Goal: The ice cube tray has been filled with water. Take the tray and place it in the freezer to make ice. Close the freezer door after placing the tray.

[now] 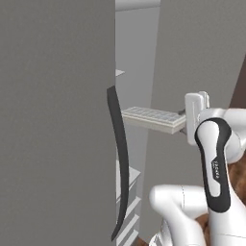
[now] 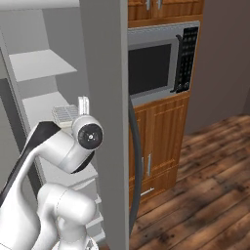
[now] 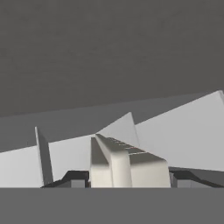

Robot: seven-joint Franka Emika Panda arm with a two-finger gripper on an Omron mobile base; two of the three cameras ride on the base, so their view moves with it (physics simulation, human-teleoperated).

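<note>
My gripper [image 3: 129,177] is shut on one end of the ice cube tray [image 3: 127,159], a long white tray whose small cells run away from the hand. In the left base view the tray [image 1: 153,116] lies level at mid-height, reaching left from the gripper [image 1: 184,120] into the open freezer [image 1: 137,57]. The freezer door [image 1: 53,120] stands open at the left, its dark curved handle [image 1: 120,163] at the free edge. From the right base view the tray [image 2: 65,113] hangs near a white freezer shelf [image 2: 41,105]; I cannot tell if it touches. The water cannot be made out.
White shelves [image 2: 41,63] stack inside the freezer, more of them low down [image 1: 127,180]. A grey door panel [image 2: 105,97] with a dark handle [image 2: 136,161] stands right of the opening. Beyond it are a microwave [image 2: 156,63], brown wooden cabinets [image 2: 161,141] and wood floor [image 2: 205,195].
</note>
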